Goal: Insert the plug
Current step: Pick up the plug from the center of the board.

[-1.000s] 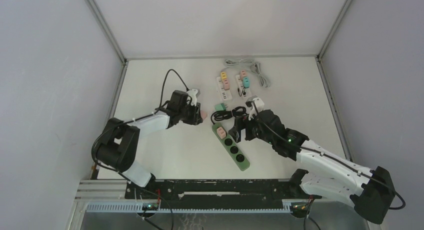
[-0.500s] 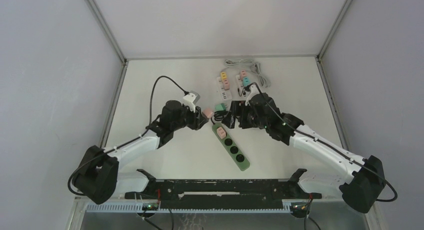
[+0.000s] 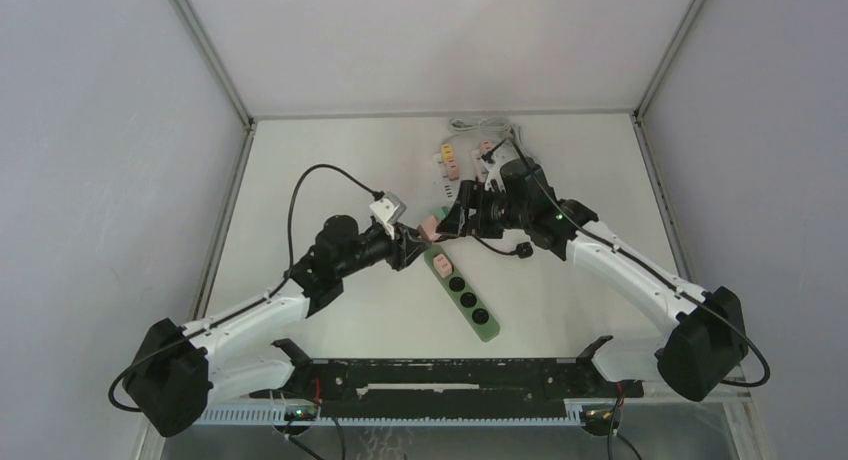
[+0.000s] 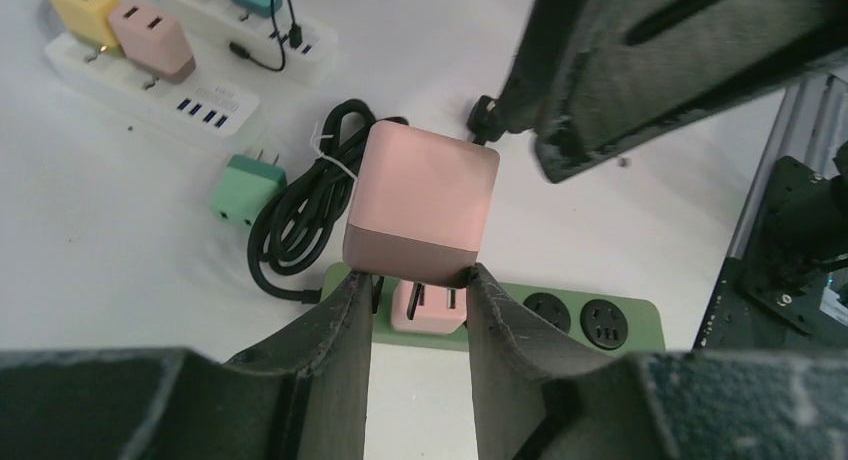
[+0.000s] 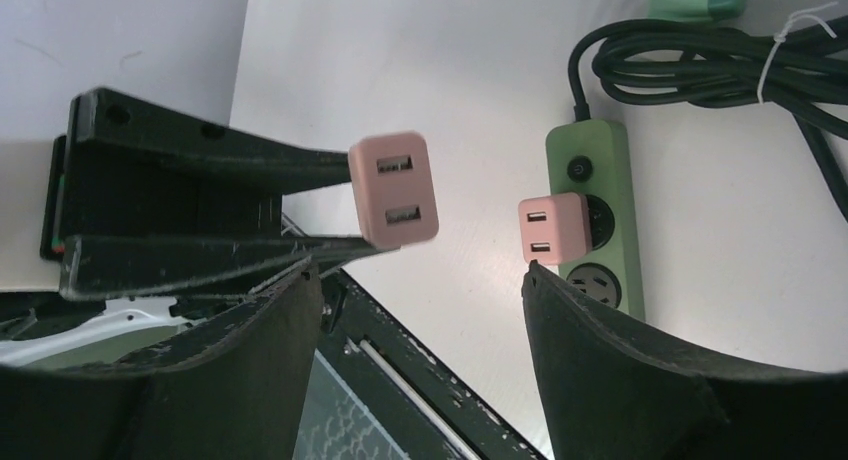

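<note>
A big white table [image 3: 300, 180] holds a long green plastic power strip [image 3: 463, 298]. The strip's long side runs from the far left to the near right, and a black cord [image 4: 300, 220] lies coiled at its far end. The left gripper [image 4: 415, 280] is squeezed tight on a pink cube plug [image 4: 420, 200] and holds it up in the air, just above the far end of the strip. The right gripper [image 5: 415, 270] faces that plug from the other side, its fingers wide apart and holding nothing. Another small pink plug [image 5: 553, 228] already sits in the first hole. The free holes are next to it, toward the near end, but I think the left arm must first hold the plug still for the right gripper to take it. I cannot see the prongs.
</note>
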Robot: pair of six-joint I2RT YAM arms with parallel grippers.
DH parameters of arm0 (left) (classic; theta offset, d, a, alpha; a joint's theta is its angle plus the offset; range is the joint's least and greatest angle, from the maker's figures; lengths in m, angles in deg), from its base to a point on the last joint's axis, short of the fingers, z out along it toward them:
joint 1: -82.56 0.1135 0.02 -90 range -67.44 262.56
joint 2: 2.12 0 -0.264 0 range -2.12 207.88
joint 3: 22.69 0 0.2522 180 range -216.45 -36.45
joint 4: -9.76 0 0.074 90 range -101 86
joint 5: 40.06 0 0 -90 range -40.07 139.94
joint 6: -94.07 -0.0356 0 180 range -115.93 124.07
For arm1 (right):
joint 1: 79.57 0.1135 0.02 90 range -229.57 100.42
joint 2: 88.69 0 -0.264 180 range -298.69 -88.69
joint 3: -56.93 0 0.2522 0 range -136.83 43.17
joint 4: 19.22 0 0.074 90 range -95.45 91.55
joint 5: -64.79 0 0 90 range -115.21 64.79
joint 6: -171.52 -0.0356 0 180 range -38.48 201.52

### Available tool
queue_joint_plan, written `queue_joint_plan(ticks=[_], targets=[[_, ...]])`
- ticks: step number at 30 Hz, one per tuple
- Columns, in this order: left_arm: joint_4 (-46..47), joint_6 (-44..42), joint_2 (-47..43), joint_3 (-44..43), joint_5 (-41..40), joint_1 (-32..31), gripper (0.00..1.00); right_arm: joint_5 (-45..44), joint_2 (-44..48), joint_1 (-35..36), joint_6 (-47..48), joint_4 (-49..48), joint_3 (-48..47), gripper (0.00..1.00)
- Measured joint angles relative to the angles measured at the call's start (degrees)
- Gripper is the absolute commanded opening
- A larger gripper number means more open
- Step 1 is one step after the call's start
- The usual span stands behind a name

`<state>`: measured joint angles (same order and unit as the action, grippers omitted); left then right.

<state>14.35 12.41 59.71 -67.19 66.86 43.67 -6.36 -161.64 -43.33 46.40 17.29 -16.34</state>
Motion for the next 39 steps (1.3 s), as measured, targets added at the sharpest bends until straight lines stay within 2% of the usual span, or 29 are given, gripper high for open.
queue_joint_plan(ticks=[8,19,22,25,31,34,39], targets=[[0.6,-1.3,-1.4,0.0,0.1,-2.5,0.35,6.8,-4.2,-1.1,0.0,-0.5,-3.2,0.69],[0.8,-1.7,-2.5,0.0,0.3,-3.9,0.36,13.1,-6.0,-1.8,-1.1,-1.9,-3.2,0.50],[0.8,-1.9,-2.9,0.0,0.4,-4.1,0.35,13.7,-6.0,-1.8,-1.2,-2.3,-3.2,0.42],[0.8,-2.3,-3.7,0.0,0.5,-4.3,0.36,14.5,-6.0,-1.8,-1.2,-2.4,-3.2,0.29],[0.8,-2.3,-4.4,0.0,0.2,-4.4,0.53,15.6,-5.6,-2.0,-1.1,-2.8,-3.1,0.02],[1.1,-1.8,-4.8,0.0,0.0,-4.8,0.62,14.9,-4.6,-1.7,-0.5,-2.5,-3.0,0.00],[1.7,0.7,-6.8,1.4,-0.8,-4.9,0.68,12.0,0.2,-0.9,1.9,-1.0,-1.7,0.00]])
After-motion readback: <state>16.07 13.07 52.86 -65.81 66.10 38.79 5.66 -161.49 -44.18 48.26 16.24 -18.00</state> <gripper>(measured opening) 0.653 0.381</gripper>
